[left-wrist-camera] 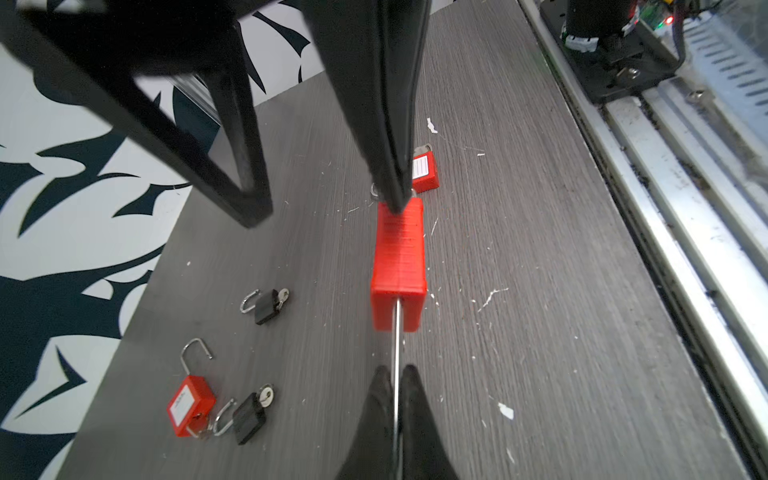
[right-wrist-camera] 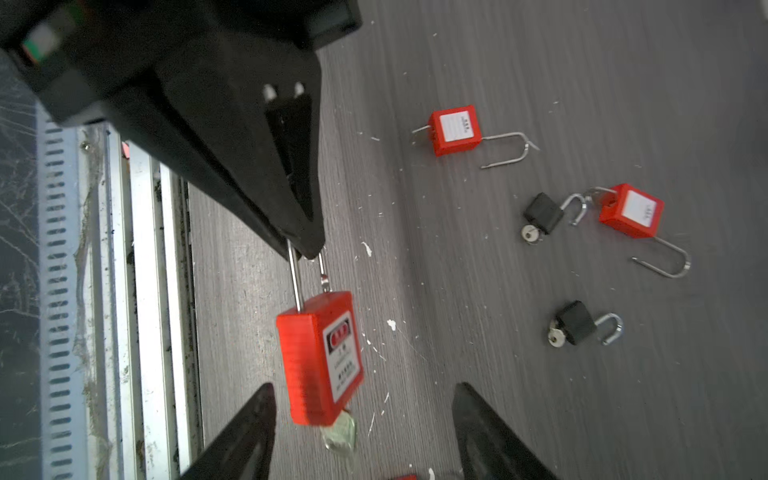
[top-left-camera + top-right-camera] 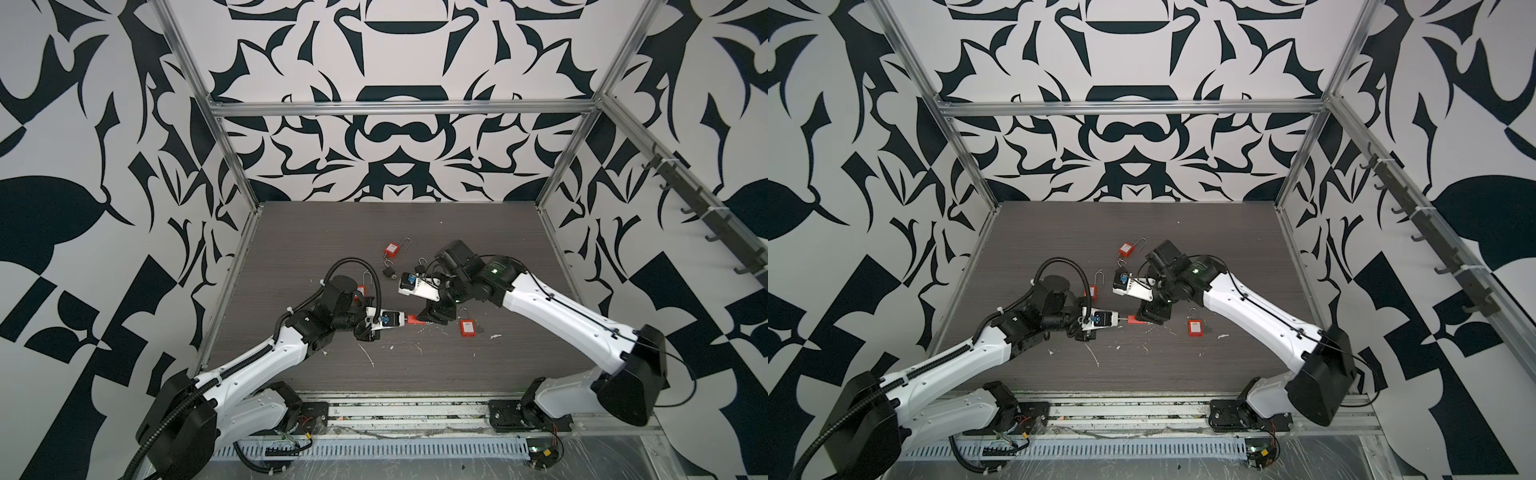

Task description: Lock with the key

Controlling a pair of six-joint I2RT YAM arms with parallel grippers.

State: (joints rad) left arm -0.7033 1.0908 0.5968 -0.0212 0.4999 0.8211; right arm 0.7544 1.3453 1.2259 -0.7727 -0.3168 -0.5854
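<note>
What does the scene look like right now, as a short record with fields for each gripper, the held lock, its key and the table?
left gripper: shut, fingers pinching the shackle of the red padlock
right gripper: open, fingers either side of that padlock's key end
key: seemingly in the padlock's base, not yet gripped
table: three loose red padlocks, two black padlocks

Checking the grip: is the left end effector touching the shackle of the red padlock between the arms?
Touching. The left wrist view shows the left end effector pinched shut on the shackle of the red padlock.
</note>
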